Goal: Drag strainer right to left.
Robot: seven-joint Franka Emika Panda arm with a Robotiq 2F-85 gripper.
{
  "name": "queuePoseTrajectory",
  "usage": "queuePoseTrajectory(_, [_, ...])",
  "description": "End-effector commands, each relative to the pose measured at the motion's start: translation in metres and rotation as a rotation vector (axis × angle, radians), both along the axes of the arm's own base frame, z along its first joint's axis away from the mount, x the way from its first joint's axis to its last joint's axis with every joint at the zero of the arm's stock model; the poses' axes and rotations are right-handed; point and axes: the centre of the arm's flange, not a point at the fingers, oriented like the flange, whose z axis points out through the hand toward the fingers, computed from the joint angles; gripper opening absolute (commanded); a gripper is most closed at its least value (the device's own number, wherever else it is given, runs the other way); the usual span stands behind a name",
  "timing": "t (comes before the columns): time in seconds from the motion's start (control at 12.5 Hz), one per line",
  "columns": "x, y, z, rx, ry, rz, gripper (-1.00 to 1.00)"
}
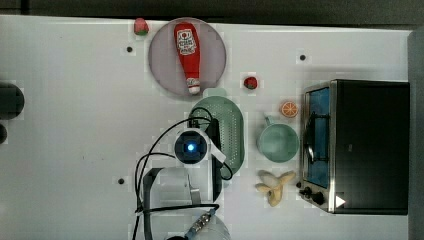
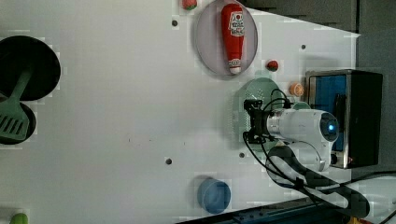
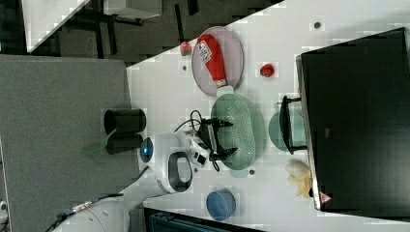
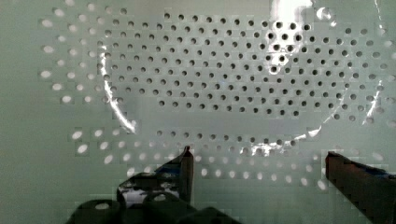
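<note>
Top view: strainer (image 1: 234,131), a pale mint-green oval of smooth plastic with a floor dotted by fine holes, lies on the white table (image 1: 70,115) between a round grey plate (image 1: 162,62) and a mint cup (image 1: 278,142); a small tab handle juts from the end nearest the plate. The arm's white wrist covers the strainer's side toward the top view's left.
Top view, surroundings: a glossy red ketchup bottle (image 1: 187,52) lies on the plate; a toy strawberry (image 1: 250,82), an orange slice (image 1: 289,109) and a pale peeled banana (image 1: 273,186) sit near a boxy black oven (image 1: 367,145) with a metal-framed door.
Left view: the gripper (image 2: 252,122), black and cabled, hangs over the strainer's perforated bowl; a round blue bowl (image 2: 214,195) stands well apart, toward the lower edge.
Right view: the two dark fingers (image 3: 222,123) stand spread wide just over the rim of the strainer on the right view's left side, gripping nothing.
Wrist view: the strainer's glossy floor shows rows of small round holes and curved glints of light; two black fingertips (image 4: 184,168) sit far apart, nothing between them.
</note>
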Motion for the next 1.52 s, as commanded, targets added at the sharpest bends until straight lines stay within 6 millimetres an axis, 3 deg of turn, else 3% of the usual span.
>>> queuePoseTrajectory(0.08, [-0.002,0.052,0.015,0.020,-0.022,-0.080,1.00])
queuePoseTrajectory(0.4, [-0.015,0.100,0.016,0.037,-0.016,-0.093,1.00])
queuePoseTrajectory(0.72, [-0.019,0.133,0.016,0.042,-0.005,-0.034,1.00])
queuePoseTrajectory(1.12, [-0.006,0.170,0.015,0.035,0.022,-0.032,1.00])
queuePoseTrajectory(1.52, [0.002,0.223,0.015,0.042,0.026,-0.060,1.00])
